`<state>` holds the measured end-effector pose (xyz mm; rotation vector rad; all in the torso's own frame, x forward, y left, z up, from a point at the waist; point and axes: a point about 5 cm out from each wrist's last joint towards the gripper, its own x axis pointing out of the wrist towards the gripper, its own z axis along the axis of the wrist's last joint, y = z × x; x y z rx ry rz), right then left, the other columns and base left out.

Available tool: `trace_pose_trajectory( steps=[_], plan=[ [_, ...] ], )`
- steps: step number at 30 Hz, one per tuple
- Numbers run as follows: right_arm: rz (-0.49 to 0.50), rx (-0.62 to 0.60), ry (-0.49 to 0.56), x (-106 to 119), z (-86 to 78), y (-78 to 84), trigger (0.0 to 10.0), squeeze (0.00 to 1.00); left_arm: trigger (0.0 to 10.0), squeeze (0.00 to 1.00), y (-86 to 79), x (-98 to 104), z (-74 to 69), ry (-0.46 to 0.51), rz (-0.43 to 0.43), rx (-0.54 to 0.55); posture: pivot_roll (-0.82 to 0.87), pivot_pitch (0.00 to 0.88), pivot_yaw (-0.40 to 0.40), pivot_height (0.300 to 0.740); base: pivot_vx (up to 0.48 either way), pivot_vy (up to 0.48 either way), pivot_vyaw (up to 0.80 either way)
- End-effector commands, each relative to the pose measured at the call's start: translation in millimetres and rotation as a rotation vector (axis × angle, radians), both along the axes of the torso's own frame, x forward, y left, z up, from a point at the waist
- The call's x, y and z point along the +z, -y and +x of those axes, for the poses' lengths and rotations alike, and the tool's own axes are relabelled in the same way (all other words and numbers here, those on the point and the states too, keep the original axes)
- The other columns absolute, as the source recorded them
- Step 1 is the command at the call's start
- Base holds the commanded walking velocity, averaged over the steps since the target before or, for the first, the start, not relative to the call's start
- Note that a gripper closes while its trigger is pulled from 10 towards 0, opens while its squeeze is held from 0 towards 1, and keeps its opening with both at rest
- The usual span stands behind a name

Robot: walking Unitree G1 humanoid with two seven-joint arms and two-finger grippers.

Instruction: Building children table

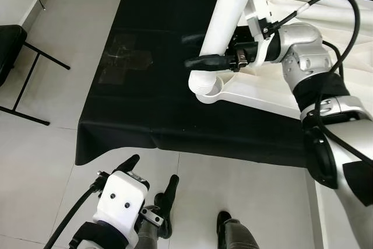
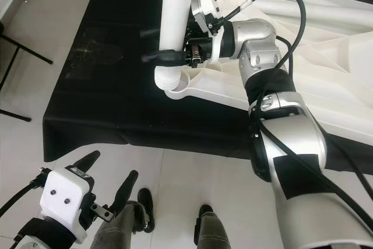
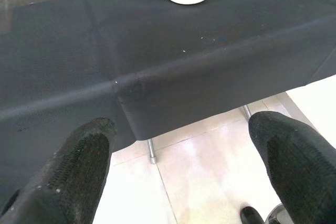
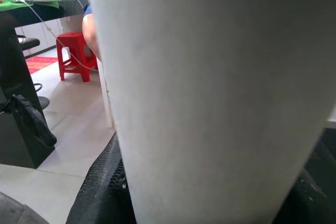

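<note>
Right gripper fingers clamping the white leg, probably seating in the tabletop corner socket near the desk front edge; left gripper hanging open.

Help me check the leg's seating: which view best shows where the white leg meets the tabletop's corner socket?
The left eye view: the white leg is at the edge of the corner socket, held by the right gripper. The right eye view shows the same spot. The right wrist view shows just the leg's side; the left wrist view, the tabletop's corner.

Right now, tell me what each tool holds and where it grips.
The right tool grips the white leg near its lower end, just above the tabletop socket. The left tool is open and holds nothing.
</note>
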<state>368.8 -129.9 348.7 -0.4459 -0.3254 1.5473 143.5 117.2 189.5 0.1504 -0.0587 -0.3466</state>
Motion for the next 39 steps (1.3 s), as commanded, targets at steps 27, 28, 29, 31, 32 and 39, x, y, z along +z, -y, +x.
trace_pose_trajectory(
  steps=[27, 28, 29, 31, 32, 39],
  plan=[
    [-0.139, 0.018, -0.064, -25.6, -1.9, 1.3, 10.0, 0.0, 10.0, 0.0, -1.1, -2.8, -3.8, -0.023, 0.007, 0.003, 0.07, 0.443, 0.033, 0.74, 0.0, 0.0, 0.0],
    [-0.148, 0.027, -0.066, -26.9, -2.6, -0.6, 10.0, 0.0, 10.0, 0.0, -1.0, -2.8, -3.7, -0.023, 0.007, 0.004, 0.07, 0.444, 0.031, 0.74, 0.0, 0.0, 0.0],
    [-0.148, 0.027, -0.066, -26.9, -2.6, -0.6, 10.0, 0.0, 10.0, 0.0, -1.0, -2.8, -3.7, -0.023, 0.007, 0.004, 0.07, 0.444, 0.031, 0.74, 0.0, 0.0, 0.0],
    [-0.159, 0.041, -0.067, -27.2, -3.7, -3.4, 10.0, 0.0, 10.0, 0.0, -0.6, -2.8, -3.4, -0.021, 0.005, 0.005, 0.07, 0.444, 0.028, 0.74, 0.0, 0.0, 0.0],
    [-0.159, 0.041, -0.067, -27.2, -3.7, -3.4, 10.0, 0.0, 10.0, 0.0, -0.6, -2.8, -3.4, -0.021, 0.005, 0.005, 0.07, 0.444, 0.028, 0.74, 0.0, 0.0, 0.0],
    [-0.181, 0.069, -0.064, -26.1, -6.0, -8.4, 10.0, 0.0, 10.0, 0.0, -0.2, -2.8, -2.9, -0.019, 0.002, 0.008, 0.06, 0.443, 0.021, 0.74, 0.0, 0.0, 0.0]
  ],
)
